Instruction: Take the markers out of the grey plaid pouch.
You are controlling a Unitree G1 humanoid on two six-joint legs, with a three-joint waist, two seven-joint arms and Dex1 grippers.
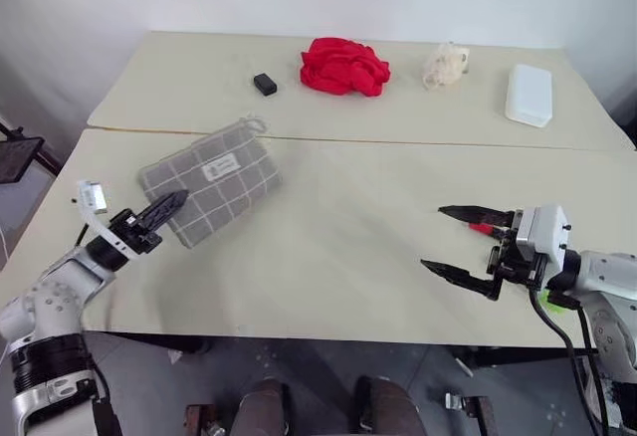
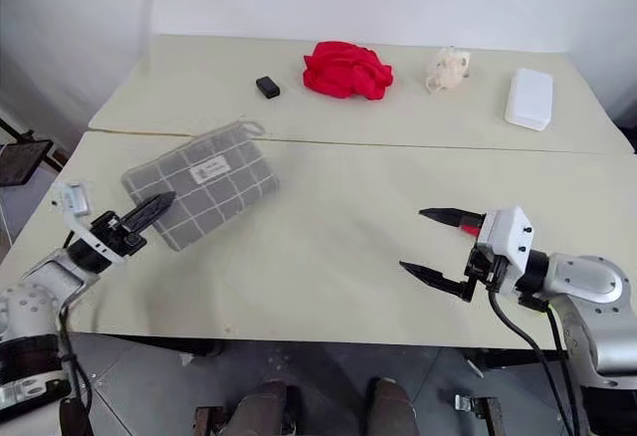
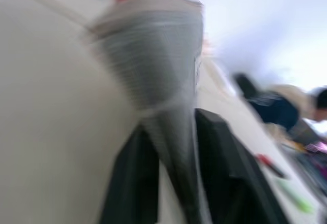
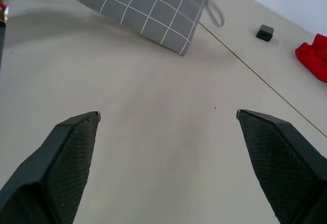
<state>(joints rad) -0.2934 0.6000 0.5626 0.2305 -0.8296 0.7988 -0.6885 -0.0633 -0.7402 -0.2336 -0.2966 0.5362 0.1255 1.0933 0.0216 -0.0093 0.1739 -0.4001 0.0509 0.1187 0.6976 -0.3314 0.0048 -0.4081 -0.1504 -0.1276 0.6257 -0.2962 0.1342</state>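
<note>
- We've got the grey plaid pouch (image 1: 209,181) held up off the near table (image 1: 338,257), over on the left side, tilted so its white label (image 1: 221,166) faces up and a small loop (image 1: 255,123) sticks out at its far corner, right by the seam between the two tables.
- Our left gripper (image 1: 167,207) is at the pouch's near left corner. In the head views its two black fingers look close together over the pouch edge. The left wrist view is smeared, but grey checked fabric seems to run down between the fingers (image 3: 230,183), so it looks pinched.
- Our right gripper (image 1: 463,247) hangs over the near right part of the table, well away from the pouch, pointing left toward it. Its fingers are spread wide with nothing between them; the right wrist view shows bare tabletop in the gap.
- There's a bit of red (image 1: 482,228) just beside the right gripper's upper finger base, too small for us to say what it is.
- On the far table: a small black block (image 1: 265,84), a crumpled red cloth (image 1: 344,66), a pale crumpled lump (image 1: 445,65) and a white rectangular box (image 1: 529,95).
</note>
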